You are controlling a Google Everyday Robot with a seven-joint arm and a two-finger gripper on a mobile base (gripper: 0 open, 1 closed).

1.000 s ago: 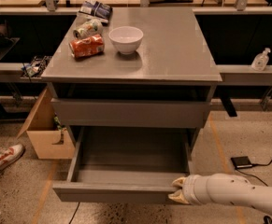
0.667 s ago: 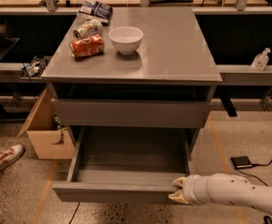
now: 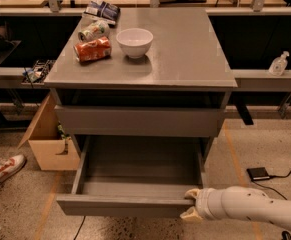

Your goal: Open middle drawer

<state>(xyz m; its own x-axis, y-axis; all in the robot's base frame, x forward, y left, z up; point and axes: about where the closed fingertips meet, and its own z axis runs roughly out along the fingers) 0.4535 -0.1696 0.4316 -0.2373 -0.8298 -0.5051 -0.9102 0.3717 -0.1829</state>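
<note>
The grey, flat-fronted middle drawer (image 3: 130, 205) is sitting far out at six o'clock. The beige-tipped gripper (image 3: 191, 204) is resting against its five o'clock corner; its fingers are opening. The pull seems to be finishing, so the gripper is letting go.

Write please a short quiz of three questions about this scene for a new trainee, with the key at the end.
1. True or false: the pulled-out grey flat-fronted drawer is fully shut.
2. Where is the cream robot gripper? A) at the right end of the drawer's front B) on the grey cabinet top C) out of view
3. Fill in: the round white bowl stands beside a red ____ that lies on its side.
Key: 1 false; 2 A; 3 can.
</note>
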